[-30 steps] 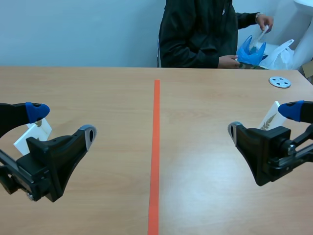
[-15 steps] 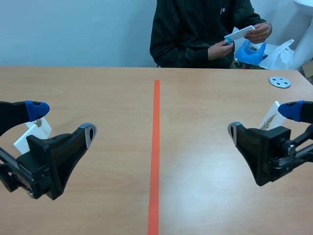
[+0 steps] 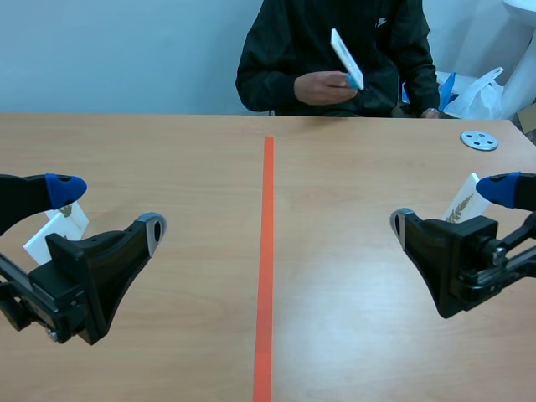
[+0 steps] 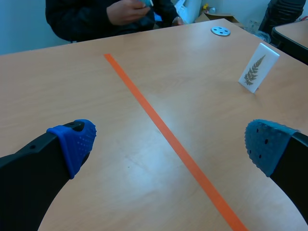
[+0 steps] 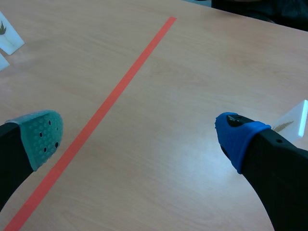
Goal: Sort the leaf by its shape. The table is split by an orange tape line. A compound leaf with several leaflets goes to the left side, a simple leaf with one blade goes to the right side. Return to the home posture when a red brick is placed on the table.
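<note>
While gaping wide, empty: left gripper (image 4: pixel 168 143), right gripper (image 5: pixel 139 137).
Fern card (image 3: pixel 463 199) standing beside right fingers (image 3: pixel 501 189); far ahead, leaf card (image 3: pixel 346 59) tilted in hand (image 3: pixel 321 86).

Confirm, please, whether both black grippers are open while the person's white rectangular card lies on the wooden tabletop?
Not quite: the white rectangular card is off the wooden tabletop, held up in the person's hand, as the scene view shows. The left gripper and right gripper are open.

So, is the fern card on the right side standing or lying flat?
Standing: the fern card rests on its short edge, tilted a little.
</note>
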